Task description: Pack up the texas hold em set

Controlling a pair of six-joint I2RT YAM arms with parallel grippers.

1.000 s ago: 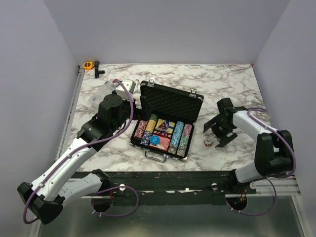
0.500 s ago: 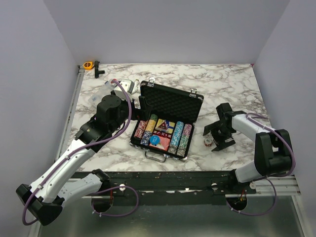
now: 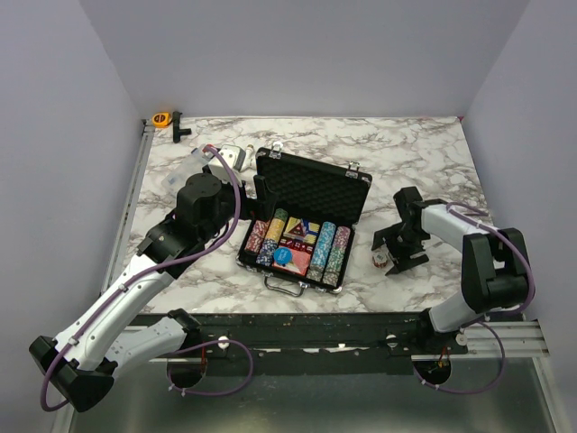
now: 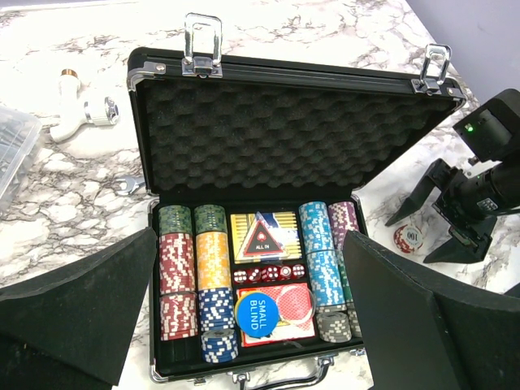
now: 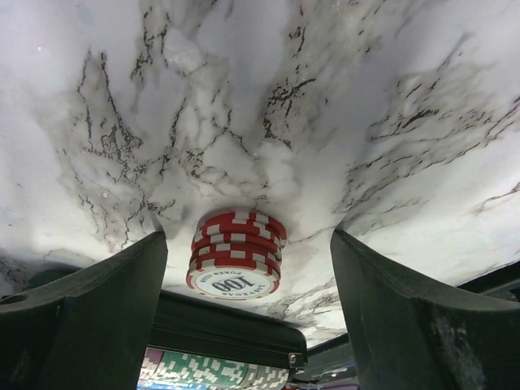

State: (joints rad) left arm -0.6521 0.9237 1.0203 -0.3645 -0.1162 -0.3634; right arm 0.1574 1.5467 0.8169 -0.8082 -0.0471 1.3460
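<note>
The black silver-trimmed briefcase (image 3: 311,191) lies open mid-table, foam lid up. Inside it are rows of multicoloured poker chips (image 4: 195,280), a red card deck (image 4: 325,313), a blue "small blind" disc (image 4: 258,310), a yellow "all in" card (image 4: 264,236) and red dice. A small stack of red "100" chips (image 5: 236,252) stands on the marble just right of the case (image 3: 381,261). My right gripper (image 5: 246,237) is open, low over the table, a finger on each side of that stack without touching it. My left gripper (image 4: 248,236) is open and empty, hovering over the case's left side.
A clear plastic box (image 4: 12,150), a white pipe fitting (image 4: 81,118) and a small wrench (image 4: 126,185) lie left of the case. An orange tape measure (image 3: 161,118) sits at the far left corner. Purple walls enclose the marble table (image 3: 424,153).
My right gripper has turned slightly and begun to close around the red chip stack. My left arm shifted slightly and then held still.
</note>
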